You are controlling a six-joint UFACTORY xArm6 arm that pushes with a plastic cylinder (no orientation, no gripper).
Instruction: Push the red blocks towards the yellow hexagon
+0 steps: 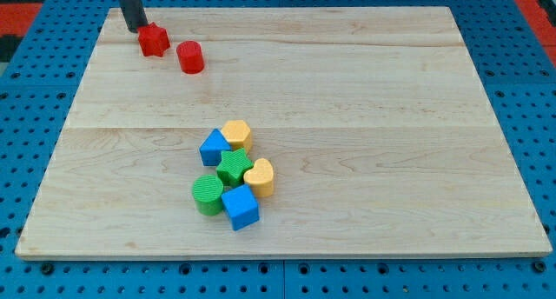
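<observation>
My tip (137, 28) touching red star block (154, 41); red cylinder (190, 56) just beside; yellow hexagon (236, 135) well apart

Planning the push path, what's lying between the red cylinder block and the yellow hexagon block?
Nothing: the camera view shows only bare wooden board between the red cylinder block and yellow hexagon block.

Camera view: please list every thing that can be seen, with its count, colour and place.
Red star block: 1, red, top left.
Red cylinder: 1, red, right of the star.
Yellow hexagon: 1, yellow, top of centre cluster.
Yellow heart: 1, yellow, cluster right.
Blue blocks: 2, blue, cluster left and bottom.
Green star: 1, green, cluster middle.
Green cylinder: 1, green, cluster bottom left.
Wooden board: 1, light wood.
My tip: 1, dark, top-left of red star.
</observation>
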